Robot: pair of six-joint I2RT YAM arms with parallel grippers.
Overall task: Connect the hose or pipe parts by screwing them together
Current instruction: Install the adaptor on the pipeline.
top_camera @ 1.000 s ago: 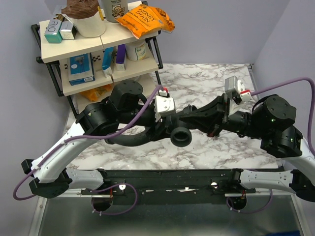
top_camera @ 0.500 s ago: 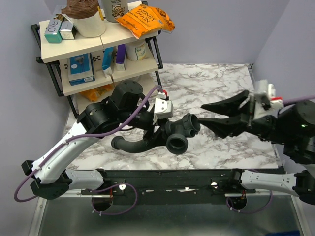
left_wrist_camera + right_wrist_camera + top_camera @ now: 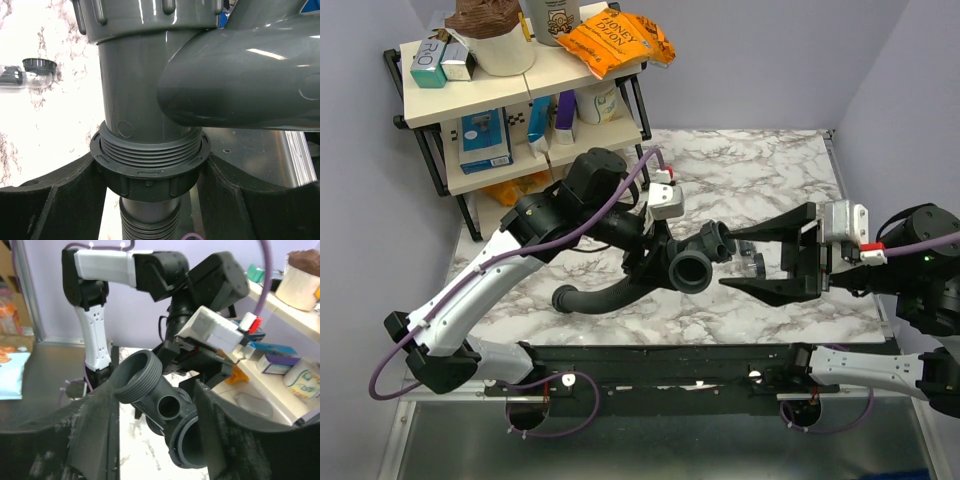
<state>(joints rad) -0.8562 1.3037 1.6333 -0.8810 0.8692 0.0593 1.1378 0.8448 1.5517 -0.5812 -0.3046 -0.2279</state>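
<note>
Fitting (image 3: 685, 262) one, ribbed hose (image 3: 595, 295) one

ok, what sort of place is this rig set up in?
Probably a lab mock-up of a home corner: marble-patterned tabletop, a shelf rack holding an orange snack bag and boxes, plain lilac walls.

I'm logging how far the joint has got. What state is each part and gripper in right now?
Pipe fitting: held above the table, mouths open.
Ring nut: on the fitting's thread, several turns bare.
Hose: runs out of the ring nut, curved.
Left gripper: shut on the ring nut.
Right gripper: open, empty, apart from the fitting.
</note>
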